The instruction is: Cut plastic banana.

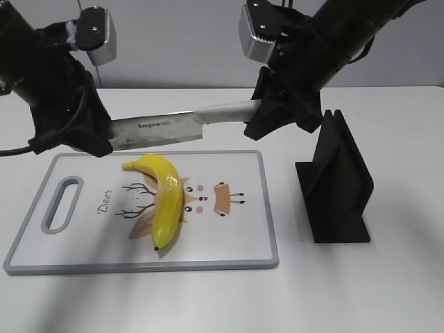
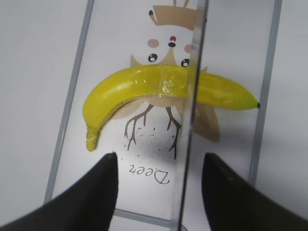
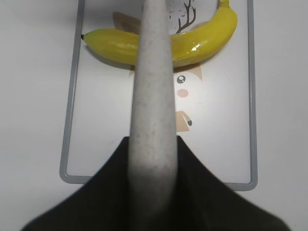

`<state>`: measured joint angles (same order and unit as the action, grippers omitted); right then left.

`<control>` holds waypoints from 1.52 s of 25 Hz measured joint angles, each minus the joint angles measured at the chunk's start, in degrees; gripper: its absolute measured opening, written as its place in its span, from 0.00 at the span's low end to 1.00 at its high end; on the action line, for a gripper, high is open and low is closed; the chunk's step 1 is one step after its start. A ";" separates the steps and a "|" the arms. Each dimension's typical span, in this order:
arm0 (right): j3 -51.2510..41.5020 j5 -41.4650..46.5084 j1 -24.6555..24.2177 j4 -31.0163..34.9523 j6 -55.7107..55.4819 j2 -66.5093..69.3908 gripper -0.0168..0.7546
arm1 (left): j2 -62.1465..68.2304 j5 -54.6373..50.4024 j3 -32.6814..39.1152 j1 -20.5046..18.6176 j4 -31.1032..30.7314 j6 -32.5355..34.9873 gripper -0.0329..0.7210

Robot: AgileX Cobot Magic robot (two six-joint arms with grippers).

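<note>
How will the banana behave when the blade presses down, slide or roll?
The plastic banana looks glossy, so it may skid on the smooth cutting board. It lies on its curved side, so it will likely pivot rather than roll. Nothing braces it: the left gripper hovers open.

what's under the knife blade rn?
The plastic banana lies on the cutting board, below the knife held by the right gripper. The blade hides a banana strip in wrist views.

The long steel kitchen knife (image 1: 163, 129) spans the air above the glossy yellow plastic banana (image 1: 165, 201), barring descent there. Right of the banana, the black angled knife stand (image 1: 338, 184) blocks the table; the white grey-rimmed cutting board (image 1: 236, 239) before the banana lies bare.
</note>
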<state>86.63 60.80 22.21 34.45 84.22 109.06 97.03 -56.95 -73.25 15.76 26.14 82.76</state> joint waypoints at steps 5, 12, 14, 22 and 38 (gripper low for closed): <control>0.00 -0.25 0.00 0.00 0.00 0.00 0.24 | 0.54 1.16 0.00 0.00 -0.13 0.00 0.43; 0.08 -0.81 0.00 -2.19 -2.19 0.00 0.24 | 0.54 -0.19 0.00 0.31 -0.07 0.43 0.03; 0.08 -0.75 0.00 -3.70 -3.91 0.00 0.24 | 0.65 -0.12 0.00 0.55 -0.11 0.48 0.03; 0.12 -0.49 0.10 -5.80 -6.10 3.44 0.24 | 4.20 1.25 0.00 1.63 -0.53 0.61 0.03; 1.04 -8.33 -0.10 -9.81 -5.61 18.25 0.25 | 19.99 9.61 -1.62 2.31 0.01 0.70 0.03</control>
<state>87.67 52.47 22.10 24.64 78.61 127.31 117.01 -47.34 -74.87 18.07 26.15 83.45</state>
